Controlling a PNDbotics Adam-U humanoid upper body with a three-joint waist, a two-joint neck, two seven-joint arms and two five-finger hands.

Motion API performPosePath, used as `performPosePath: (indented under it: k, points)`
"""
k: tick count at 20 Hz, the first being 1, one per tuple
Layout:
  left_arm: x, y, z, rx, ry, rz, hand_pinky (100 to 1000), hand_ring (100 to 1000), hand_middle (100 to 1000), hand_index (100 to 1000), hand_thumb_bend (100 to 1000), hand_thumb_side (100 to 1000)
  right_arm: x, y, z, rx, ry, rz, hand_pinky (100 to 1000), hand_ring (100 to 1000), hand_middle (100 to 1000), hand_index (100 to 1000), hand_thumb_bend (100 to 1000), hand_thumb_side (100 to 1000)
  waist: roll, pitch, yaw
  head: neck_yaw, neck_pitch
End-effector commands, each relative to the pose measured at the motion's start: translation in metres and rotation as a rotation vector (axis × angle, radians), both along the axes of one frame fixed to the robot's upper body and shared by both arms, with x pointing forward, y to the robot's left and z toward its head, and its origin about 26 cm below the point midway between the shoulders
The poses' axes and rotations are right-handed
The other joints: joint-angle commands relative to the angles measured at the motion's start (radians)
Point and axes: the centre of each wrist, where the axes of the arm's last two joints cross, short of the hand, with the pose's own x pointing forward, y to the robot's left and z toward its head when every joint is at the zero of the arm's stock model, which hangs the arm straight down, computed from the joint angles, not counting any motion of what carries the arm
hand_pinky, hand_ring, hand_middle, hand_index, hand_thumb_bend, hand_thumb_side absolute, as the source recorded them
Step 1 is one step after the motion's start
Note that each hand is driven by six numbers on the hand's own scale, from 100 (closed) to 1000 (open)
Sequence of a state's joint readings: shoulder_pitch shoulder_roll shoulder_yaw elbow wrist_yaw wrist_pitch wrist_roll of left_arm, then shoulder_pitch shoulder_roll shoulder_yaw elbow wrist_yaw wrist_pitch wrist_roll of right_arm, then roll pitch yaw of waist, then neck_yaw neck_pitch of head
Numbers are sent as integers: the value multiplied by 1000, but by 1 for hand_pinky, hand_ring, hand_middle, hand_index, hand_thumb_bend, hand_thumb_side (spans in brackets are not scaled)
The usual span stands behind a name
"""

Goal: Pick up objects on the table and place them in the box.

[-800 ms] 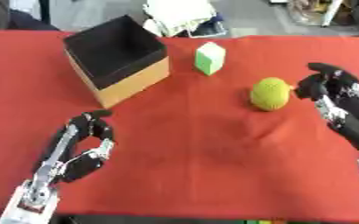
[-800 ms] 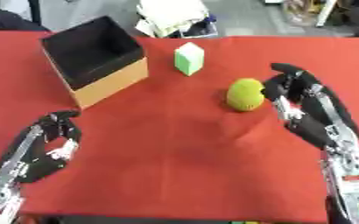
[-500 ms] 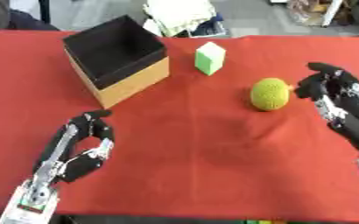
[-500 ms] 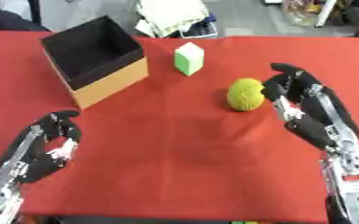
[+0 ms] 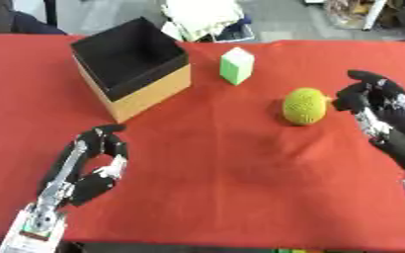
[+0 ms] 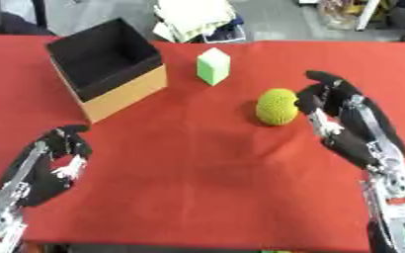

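A yellow-green knobbly ball (image 5: 304, 105) lies on the red table (image 5: 223, 168), right of centre. My right hand (image 6: 340, 111) hovers just to its right, fingers relaxed and open, palm facing the ball, not touching it. A light green block (image 5: 237, 65) stands upright farther back, near the middle. The box (image 5: 130, 72) is tan with a black inside, open on top, and sits at the back left with nothing visible in it. My left hand (image 5: 94, 165) hovers open near the lower left, holding nothing.
White papers or bags (image 5: 202, 19) lie beyond the table's far edge. A dark sleeve (image 5: 3, 20) shows at the far left corner. The red cloth between the box, the ball and my left hand is bare.
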State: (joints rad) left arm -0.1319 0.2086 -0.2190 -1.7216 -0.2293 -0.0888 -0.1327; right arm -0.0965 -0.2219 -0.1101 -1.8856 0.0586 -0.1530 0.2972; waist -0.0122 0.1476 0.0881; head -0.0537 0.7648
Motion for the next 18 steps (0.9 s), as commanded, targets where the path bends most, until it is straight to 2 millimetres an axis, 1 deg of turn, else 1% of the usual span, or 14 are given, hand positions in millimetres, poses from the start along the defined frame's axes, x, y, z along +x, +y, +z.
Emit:
performPosePath:
  k: [1,7,8,11,15,18]
  points:
    - [0,3,7,0,-24,2,599,596,509,811,100,413,2,-9,16,-79,-47,14,681,666,633,876,100,452,-2,-13,2,-2,5]
    - [0,4,6,6,-21,0,599,596,509,811,100,413,12,-32,31,-269,-69,33,689,675,647,881,100,397,-7,-15,5,-1,5]
    - [0,4,6,7,-21,0,599,596,509,811,100,413,15,-37,32,-299,-64,36,693,680,653,885,100,375,-7,-15,5,-1,5]
    - [0,4,6,9,-20,-2,599,596,509,811,100,413,24,-52,37,-400,-49,56,706,702,681,893,100,348,-7,-15,7,-3,5]
    - [0,4,5,11,-17,-5,599,596,509,811,100,415,36,-72,49,-522,-40,67,715,719,705,898,100,358,-6,-16,10,-7,5]
    - [0,3,5,12,-16,-9,599,596,509,811,100,416,46,-82,52,-578,-14,71,719,725,716,900,100,383,-6,-17,13,-10,5]
